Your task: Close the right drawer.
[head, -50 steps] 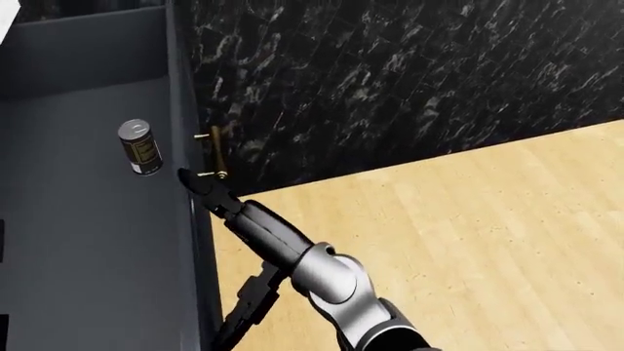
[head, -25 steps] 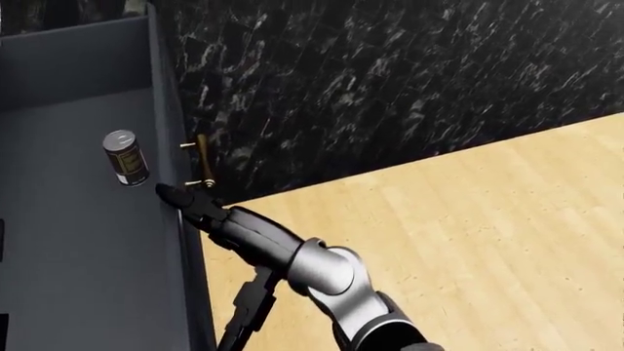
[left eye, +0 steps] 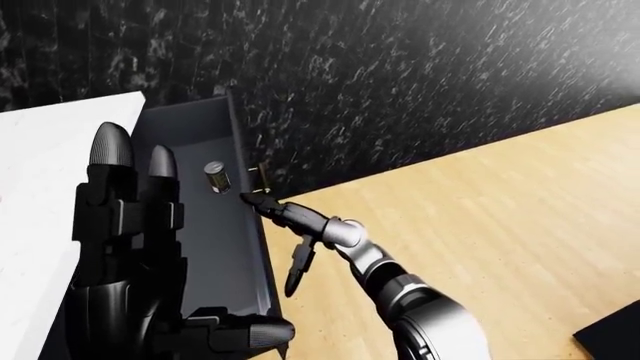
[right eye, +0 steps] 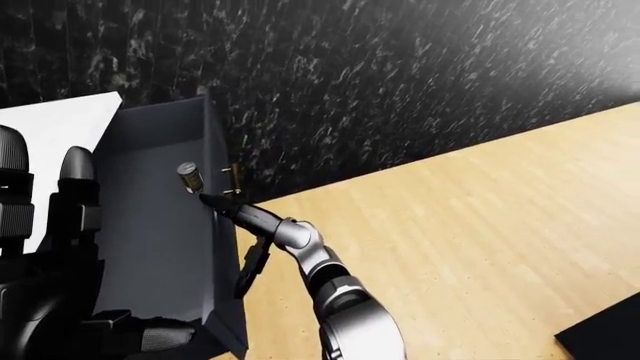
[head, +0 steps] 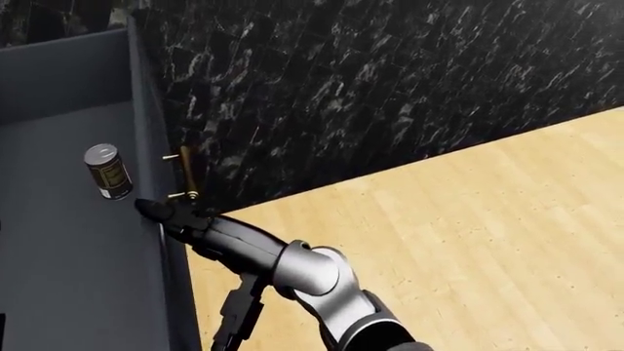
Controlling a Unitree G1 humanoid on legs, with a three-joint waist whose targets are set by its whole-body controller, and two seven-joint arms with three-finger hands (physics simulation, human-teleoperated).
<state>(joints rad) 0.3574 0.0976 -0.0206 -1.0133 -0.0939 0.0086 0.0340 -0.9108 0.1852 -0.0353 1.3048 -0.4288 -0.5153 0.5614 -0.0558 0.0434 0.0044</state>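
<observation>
While the right drawer stands pulled well out from under the white countertop, the left-eye view is filled at its left by the left hand, raised close to the camera with fingers spread and nothing held. Farther in, the right hand is seen stretched to the drawer's front panel, fingertips touching its top edge just near the brass handle; fingers are extended, not closed round anything (one digit hangs down apart).

From the head view, a can is shown upright inside the drawer, just left of the panel, and the right fingertips rest on the rim below the handle — a thin contact.

From the right-eye view, the white countertop is seen at the far left above the drawer.

A likely fault: the fingertips could be slid over the rim into the drawer during the push, or the can could be tipped by a sudden shove.
</observation>
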